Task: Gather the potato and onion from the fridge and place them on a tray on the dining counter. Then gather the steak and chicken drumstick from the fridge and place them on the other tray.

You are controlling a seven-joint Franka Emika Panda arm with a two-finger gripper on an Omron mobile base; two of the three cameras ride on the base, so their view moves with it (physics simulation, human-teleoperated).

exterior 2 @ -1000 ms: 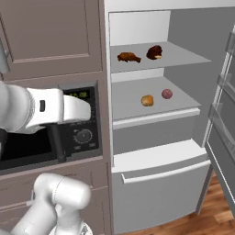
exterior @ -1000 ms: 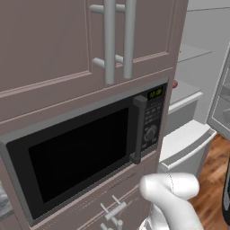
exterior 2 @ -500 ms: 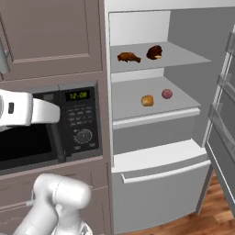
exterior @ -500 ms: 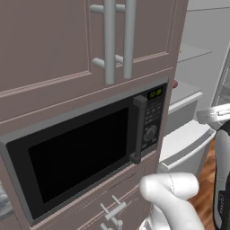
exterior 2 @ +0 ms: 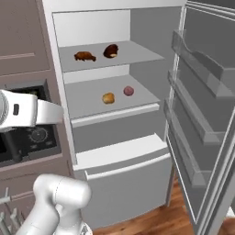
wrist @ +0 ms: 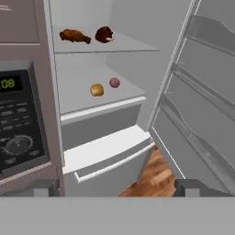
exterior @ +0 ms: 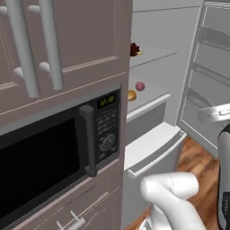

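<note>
The fridge (exterior 2: 124, 181) stands open with its door (exterior 2: 202, 114) swung to the right. On its upper shelf lie the orange-brown chicken drumstick (exterior 2: 85, 56) (wrist: 75, 36) and the dark steak (exterior 2: 110, 50) (wrist: 104, 34) (exterior: 134, 49). One shelf down sit the tan potato (exterior 2: 108, 98) (wrist: 96, 90) (exterior: 131, 95) and the pinkish onion (exterior 2: 129, 91) (wrist: 114, 82) (exterior: 140, 86). My gripper (wrist: 118, 187) is open and holds nothing. It is well short of the shelves and looks at them from the left front. The trays and the dining counter are out of view.
A black microwave (exterior: 54, 152) (wrist: 18, 124) sits in the brown cabinet just left of the fridge. Door racks (wrist: 202, 92) jut in from the right. The lower fridge drawer (wrist: 105, 151) sticks out below the shelves, above a wood floor (wrist: 153, 176).
The whole picture has shifted: the base has driven toward the fridge, which now is more fully in view. My arm still covers part of the microwave front. The food has stayed put and the gripper is still open.
</note>
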